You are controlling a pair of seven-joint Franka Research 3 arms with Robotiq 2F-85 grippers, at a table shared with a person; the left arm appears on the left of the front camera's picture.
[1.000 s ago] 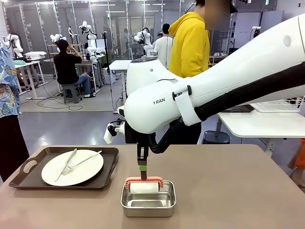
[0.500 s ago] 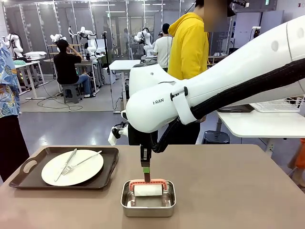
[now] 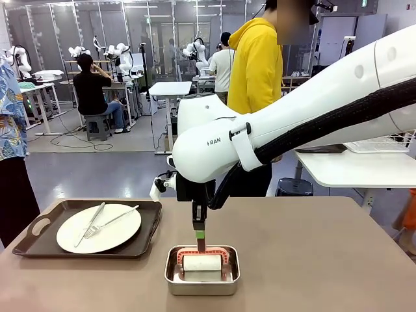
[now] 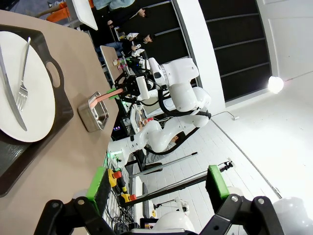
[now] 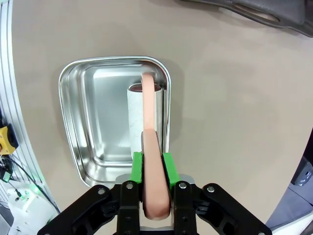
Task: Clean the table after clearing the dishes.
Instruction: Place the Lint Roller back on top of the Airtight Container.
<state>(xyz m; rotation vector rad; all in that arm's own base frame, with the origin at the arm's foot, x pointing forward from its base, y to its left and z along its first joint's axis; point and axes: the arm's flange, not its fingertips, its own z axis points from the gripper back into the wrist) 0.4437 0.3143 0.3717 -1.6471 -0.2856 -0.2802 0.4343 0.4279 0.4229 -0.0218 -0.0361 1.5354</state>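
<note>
The taupe-brown table (image 3: pixel 312 260) carries a dark brown tray (image 3: pixel 151 224) at the left, holding a white plate (image 3: pixel 120 234) with a fork (image 3: pixel 110 221) and knife (image 3: pixel 90 224) on it. My right gripper (image 3: pixel 200 229) points straight down, shut on the pink handle (image 5: pixel 150 147) of a roller whose white roll (image 3: pixel 201 262) rests inside a small steel pan (image 3: pixel 172 276). The right wrist view looks down on the pan (image 5: pixel 88 112) with the roll (image 5: pixel 134 115) along its one side. My left gripper (image 4: pixel 157 185) stands open and empty, off the table's side, looking across at the plate (image 4: pixel 34 98).
A person in a yellow hoodie (image 3: pixel 260 65) stands at the far side behind my right arm. Another person (image 3: pixel 12 130) stands at the left edge. A white table (image 3: pixel 357 169) with a wire basket sits at the right. Bare tabletop spreads right of the pan.
My right gripper has come down with the roller; the white roll has dropped from rim height into the steel pan. The tray and plate have not moved.
</note>
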